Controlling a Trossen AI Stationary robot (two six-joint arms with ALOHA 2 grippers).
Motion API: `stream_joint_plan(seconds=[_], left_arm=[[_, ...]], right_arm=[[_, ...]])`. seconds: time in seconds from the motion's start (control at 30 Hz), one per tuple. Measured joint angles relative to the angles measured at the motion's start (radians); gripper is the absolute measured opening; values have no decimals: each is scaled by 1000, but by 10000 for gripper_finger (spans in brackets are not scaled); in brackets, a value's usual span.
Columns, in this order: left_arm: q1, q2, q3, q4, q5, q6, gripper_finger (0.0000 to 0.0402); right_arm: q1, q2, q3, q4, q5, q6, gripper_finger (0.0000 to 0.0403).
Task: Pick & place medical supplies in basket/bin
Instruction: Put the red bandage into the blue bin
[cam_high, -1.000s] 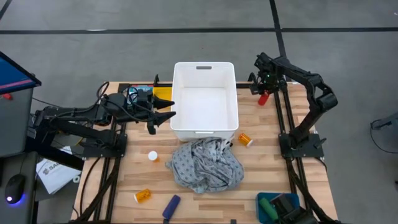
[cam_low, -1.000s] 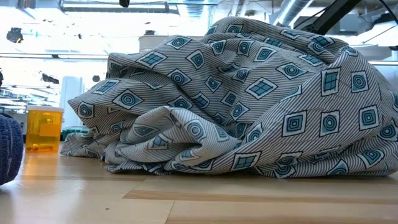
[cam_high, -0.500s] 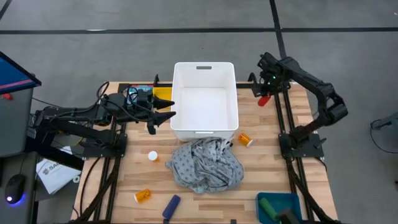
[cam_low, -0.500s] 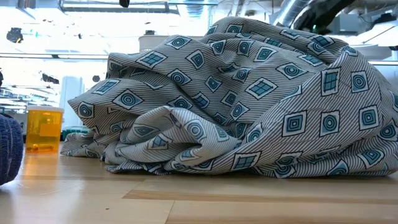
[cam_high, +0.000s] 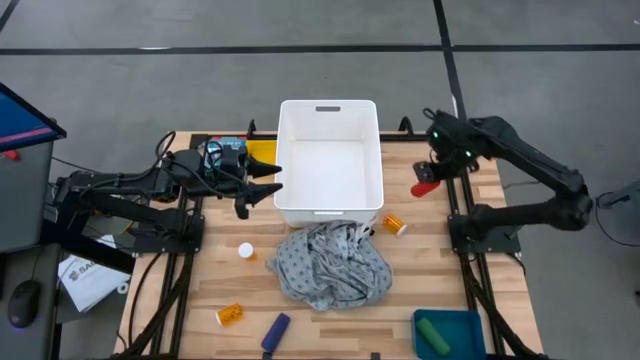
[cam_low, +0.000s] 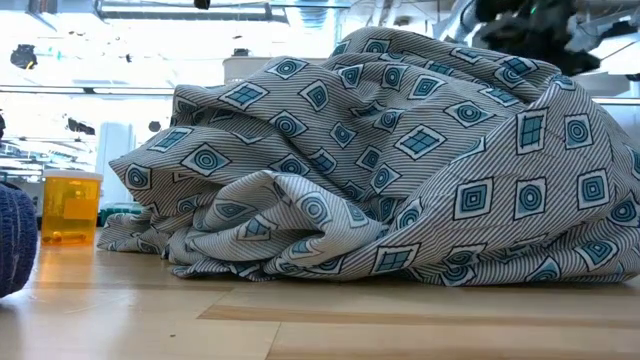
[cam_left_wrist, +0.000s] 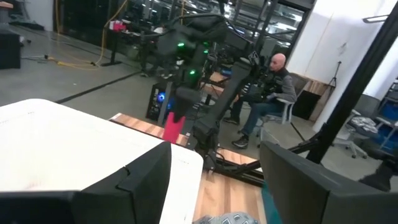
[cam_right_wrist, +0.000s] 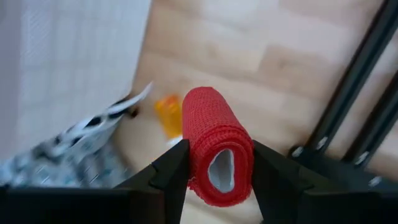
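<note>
My right gripper hangs above the table's right side, between the white bin and the right arm's frame, shut on a red roll with a hollow core. The roll also shows in the left wrist view. My left gripper stands open and level at the bin's left wall, with nothing between its fingers. On the table lie a grey patterned cloth, three orange pill bottles, one upright with a white cap on, and a dark blue cylinder. A green piece lies in a teal box. My right gripper pinches the red roll's curved sides between its two fingers. The fingers come from above, pointing down, and lie along the roll, whose hollow end faces the wrist. The roll is lifted clear of the table.
The teal box sits at the near right corner. Dark frame rails run along both table sides. The heaped cloth fills the low view, with an orange bottle beside it. A person sits in the room beyond the table.
My right gripper has carried the red roll up from the table's far right corner and toward the near edge, tipping to point more steeply down. The roll stays between its fingers.
</note>
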Motion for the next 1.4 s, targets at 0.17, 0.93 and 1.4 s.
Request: stream_joint_plan(seconds=[0.17, 0.93, 1.4], left_arm=[[0, 0, 0, 0, 30, -1, 237], [-2, 0, 0, 0, 84, -5, 237], [-2, 0, 0, -2, 107, 0, 237]], right_arm=[[202, -64, 0, -61, -13, 217, 152], [1149, 39, 0, 59, -110, 1181, 152], [1425, 202, 0, 231, -219, 1459, 152]])
